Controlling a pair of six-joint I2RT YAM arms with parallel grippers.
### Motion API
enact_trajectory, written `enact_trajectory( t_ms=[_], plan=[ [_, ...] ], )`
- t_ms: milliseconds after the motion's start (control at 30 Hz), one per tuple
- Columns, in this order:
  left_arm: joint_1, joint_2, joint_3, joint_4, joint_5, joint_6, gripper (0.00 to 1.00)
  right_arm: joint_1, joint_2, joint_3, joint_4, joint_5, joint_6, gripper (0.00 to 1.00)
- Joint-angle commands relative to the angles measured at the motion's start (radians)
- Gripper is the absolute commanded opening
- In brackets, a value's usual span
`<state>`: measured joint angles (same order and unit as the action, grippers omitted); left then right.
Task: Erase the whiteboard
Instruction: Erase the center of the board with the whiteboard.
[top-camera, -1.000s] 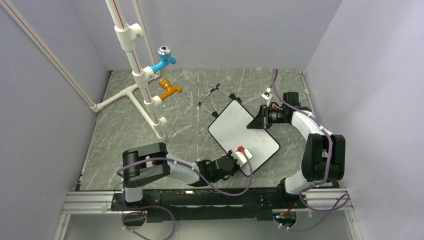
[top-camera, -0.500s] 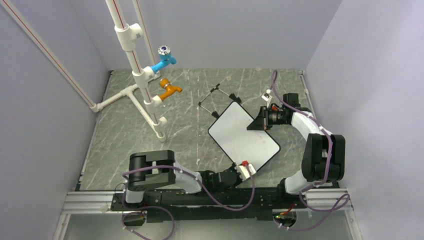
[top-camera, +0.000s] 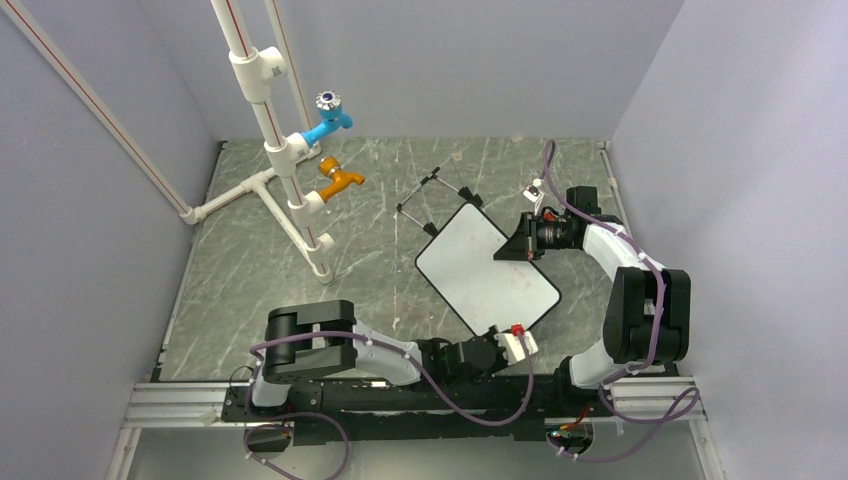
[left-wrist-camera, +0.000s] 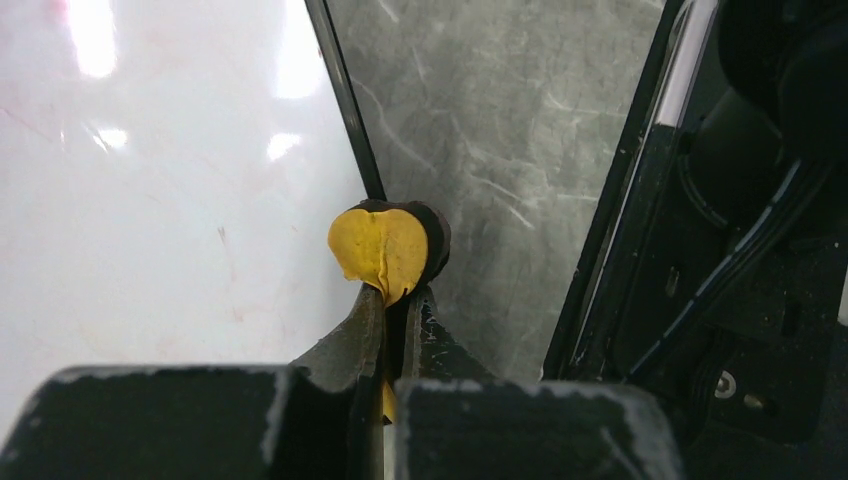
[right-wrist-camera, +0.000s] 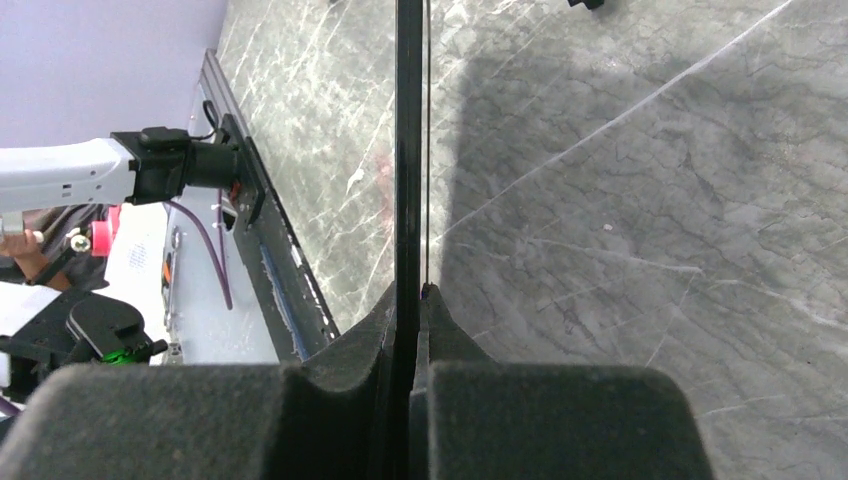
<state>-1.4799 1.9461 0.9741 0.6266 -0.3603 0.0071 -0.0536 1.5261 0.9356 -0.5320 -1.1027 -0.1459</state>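
Note:
The whiteboard (top-camera: 487, 268) lies tilted on the grey floor, with its black wire easel feet (top-camera: 435, 195) behind it. Its white face (left-wrist-camera: 150, 200) shows only faint pink smudges. My left gripper (top-camera: 512, 338) is shut on the yellow-black eraser (left-wrist-camera: 385, 250). The eraser sits at the board's black frame by its near corner, half over the floor. In the left wrist view the gripper (left-wrist-camera: 397, 300) points along that frame. My right gripper (top-camera: 510, 248) is shut on the board's far right edge. The right wrist view shows that edge (right-wrist-camera: 408, 150) end-on between the jaws of the gripper (right-wrist-camera: 410, 300).
A white pipe stand with a blue tap (top-camera: 328, 120) and an orange tap (top-camera: 340, 180) rises at the back left. The black base rail (left-wrist-camera: 640, 250) runs just on the near side of the eraser. Purple walls close in both sides.
My left gripper has slid the eraser across the board's near part, towards me and to the right, to its near corner edge. The right arm and the board have not moved.

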Motion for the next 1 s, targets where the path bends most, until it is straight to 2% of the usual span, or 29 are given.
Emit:
enact_trajectory(
  t_ms=[0,233,467,667,800,967],
  plan=[
    [0.016,0.02,0.089,-0.015,0.061,0.034,0.0,0.017,-0.015,0.008,0.023,-0.099,0.008,0.0],
    [0.027,0.059,0.096,-0.105,0.153,0.003,0.0,0.016,-0.008,0.009,0.02,-0.097,0.005,0.0],
    [0.026,0.038,-0.015,-0.085,0.264,-0.038,0.0,0.016,-0.007,0.012,0.015,-0.099,0.001,0.0],
    [0.024,0.047,-0.049,-0.101,0.329,-0.078,0.0,0.015,-0.006,0.012,0.014,-0.098,-0.001,0.0],
    [0.025,0.026,-0.098,-0.089,0.312,-0.1,0.0,0.014,-0.006,0.012,0.012,-0.098,-0.004,0.0],
    [0.058,-0.054,-0.174,-0.058,0.219,-0.148,0.0,0.015,-0.006,0.013,0.011,-0.097,-0.004,0.0]
  ],
)
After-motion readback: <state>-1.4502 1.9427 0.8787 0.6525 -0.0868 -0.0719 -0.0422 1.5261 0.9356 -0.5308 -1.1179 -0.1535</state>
